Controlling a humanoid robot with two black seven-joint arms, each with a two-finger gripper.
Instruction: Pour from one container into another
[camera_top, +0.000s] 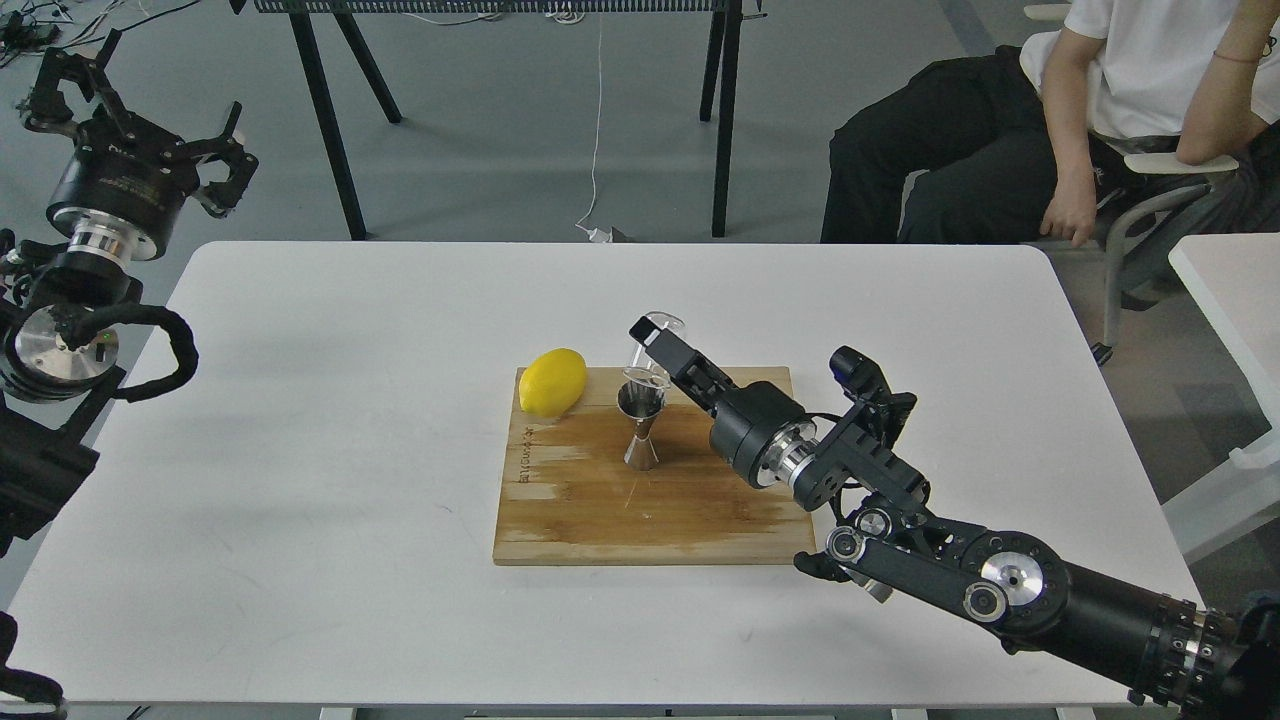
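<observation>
A small clear glass cup (645, 348) hangs just above the steel jigger (640, 424), tipped steeply with its mouth down. My right gripper (655, 345) is shut on the cup from the right side. The jigger stands upright on the wooden cutting board (600, 500), an hourglass of two shiny cones. My left gripper (160, 125) is raised off the table's far left corner, fingers spread and holding nothing.
A yellow lemon (552, 381) lies on the board's back left corner, close to the jigger. The board rests mid-table on the white table (300, 420). A seated person (1060, 110) is at the back right, beyond the table edge.
</observation>
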